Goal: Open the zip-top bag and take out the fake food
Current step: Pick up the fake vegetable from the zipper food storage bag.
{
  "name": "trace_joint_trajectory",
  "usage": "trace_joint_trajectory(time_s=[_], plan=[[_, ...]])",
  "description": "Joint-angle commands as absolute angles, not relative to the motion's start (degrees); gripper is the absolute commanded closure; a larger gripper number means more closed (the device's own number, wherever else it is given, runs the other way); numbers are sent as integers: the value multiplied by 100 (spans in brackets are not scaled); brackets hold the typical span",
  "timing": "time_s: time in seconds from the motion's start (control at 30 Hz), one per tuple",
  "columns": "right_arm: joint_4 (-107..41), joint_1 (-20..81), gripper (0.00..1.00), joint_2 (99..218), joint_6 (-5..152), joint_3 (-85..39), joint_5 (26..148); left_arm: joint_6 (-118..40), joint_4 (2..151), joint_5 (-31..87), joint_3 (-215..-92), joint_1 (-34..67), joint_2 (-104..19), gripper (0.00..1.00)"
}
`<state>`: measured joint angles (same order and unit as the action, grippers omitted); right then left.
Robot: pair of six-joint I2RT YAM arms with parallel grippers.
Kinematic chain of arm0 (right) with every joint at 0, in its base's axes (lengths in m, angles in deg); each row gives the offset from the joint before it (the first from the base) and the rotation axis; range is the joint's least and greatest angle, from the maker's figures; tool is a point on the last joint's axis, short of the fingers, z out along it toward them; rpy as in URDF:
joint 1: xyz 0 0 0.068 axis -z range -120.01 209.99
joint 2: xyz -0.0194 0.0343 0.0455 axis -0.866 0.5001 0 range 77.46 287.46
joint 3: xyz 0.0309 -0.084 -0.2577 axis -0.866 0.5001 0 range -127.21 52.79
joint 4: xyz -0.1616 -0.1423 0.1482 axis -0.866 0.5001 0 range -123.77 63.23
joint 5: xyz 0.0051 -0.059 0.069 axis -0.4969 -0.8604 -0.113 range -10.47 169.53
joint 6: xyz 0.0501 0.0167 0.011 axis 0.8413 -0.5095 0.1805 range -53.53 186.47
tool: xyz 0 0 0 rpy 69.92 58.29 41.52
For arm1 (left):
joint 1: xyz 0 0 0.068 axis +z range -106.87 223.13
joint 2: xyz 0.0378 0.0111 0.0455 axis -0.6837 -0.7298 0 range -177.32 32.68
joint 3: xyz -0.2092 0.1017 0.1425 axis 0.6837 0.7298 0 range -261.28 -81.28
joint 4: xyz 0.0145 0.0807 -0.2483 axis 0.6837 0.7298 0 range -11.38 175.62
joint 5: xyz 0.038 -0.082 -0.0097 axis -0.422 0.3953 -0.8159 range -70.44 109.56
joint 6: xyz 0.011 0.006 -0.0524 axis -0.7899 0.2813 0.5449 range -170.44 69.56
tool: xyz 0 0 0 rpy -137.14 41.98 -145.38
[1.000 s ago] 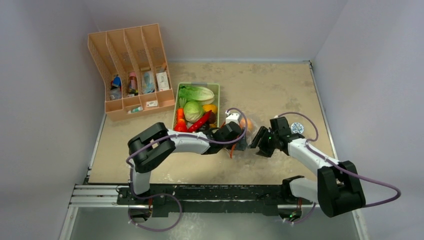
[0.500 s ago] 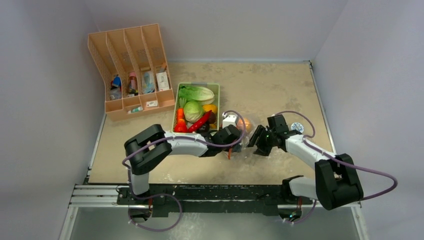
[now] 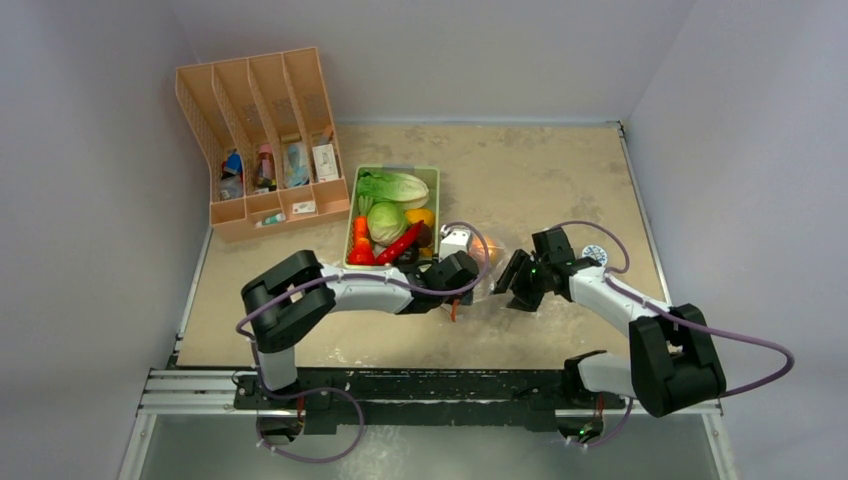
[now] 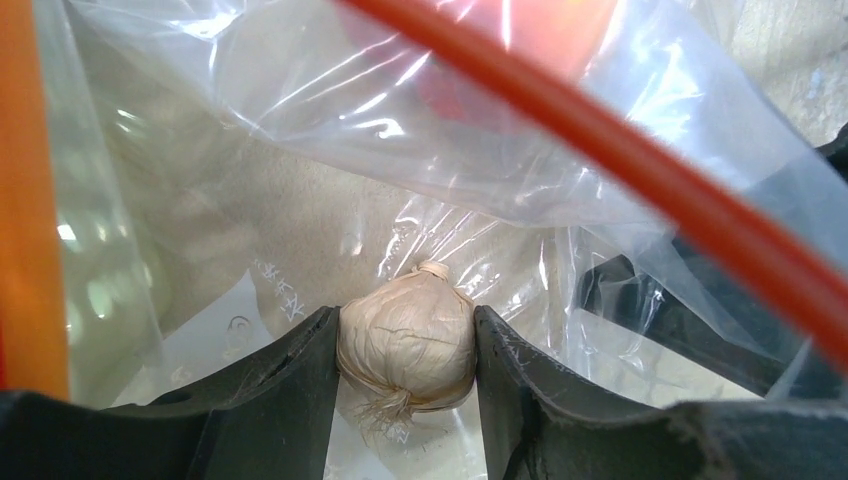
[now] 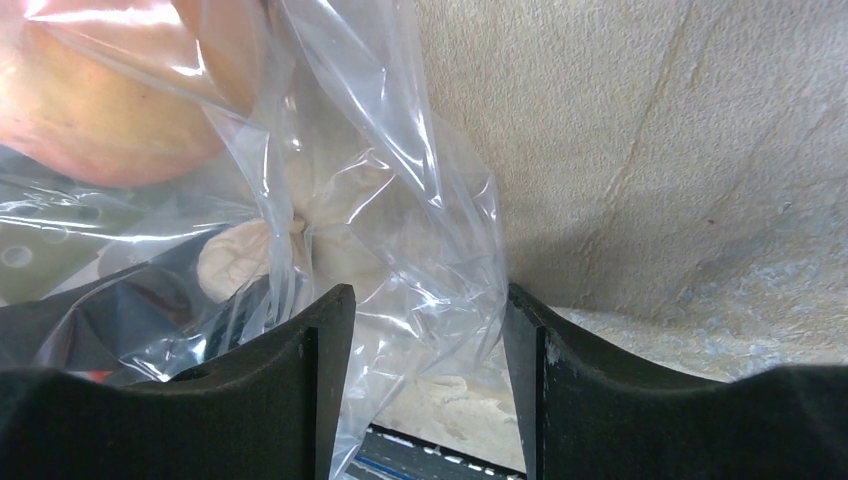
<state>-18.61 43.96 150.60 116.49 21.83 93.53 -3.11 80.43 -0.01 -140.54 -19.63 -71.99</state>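
**Left gripper** [image 4: 403, 325]
- State: closed on the small beige piece [image 4: 405, 352]. Both inner finger faces touch it, one on each side.
- The piece is ribbed and bulb-shaped. Its tip points away from the wrist and its frayed root end points back toward the palm.
- The fingers are inside the zip-top bag [image 4: 300, 190], with clear crinkled film above them, ahead of them and on both sides.
- One orange-red zip strip [image 4: 620, 168] runs diagonally above and to the right of the fingers. A second orange band [image 4: 25, 200] stands at their far left.
- Ahead of and above the fingertips, behind the film, is a blurred orange-pink mass. It cannot be identified from this view.

**Right gripper** [image 5: 428, 300]
- State: open. The fingers are set well apart, and a loose fold of bag film hangs in the gap, touching the inner face of the finger on the left of the wrist view.
- The table [image 5: 650, 130] shows bare ahead of the fingers and to their right.
- The peach [image 5: 90, 100] is inside the bag, ahead of the fingertips and well to their left.
- The beige piece shows faintly through the film, just ahead of the left-hand finger.

**Surroundings, top view**
- The two grippers face each other with the bag between them.
- The pale-green tray [image 3: 432, 180] holding other produce lies just beyond the left wrist
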Motion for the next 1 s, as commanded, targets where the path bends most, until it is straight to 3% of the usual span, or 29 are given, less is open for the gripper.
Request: trace_joint_trajectory(time_s=[0.0, 0.27, 0.43, 0.97], plan=[[-1420, 4382, 40, 15252, 11560, 2199, 8639, -744, 8419, -58, -14352, -1970, -7313, 51], [-1426, 4382, 40, 15192, 11559, 2113, 8584, -743, 8837, -128, -14627, -2075, -8005, 44], [-1462, 4382, 40, 15195, 11560, 2127, 8601, -681, 8855, -391, -14480, -2076, -7710, 58], [-1418, 4382, 40, 15198, 11551, 2068, 8511, -667, 8340, -453, -14067, -2076, -6613, 72]])
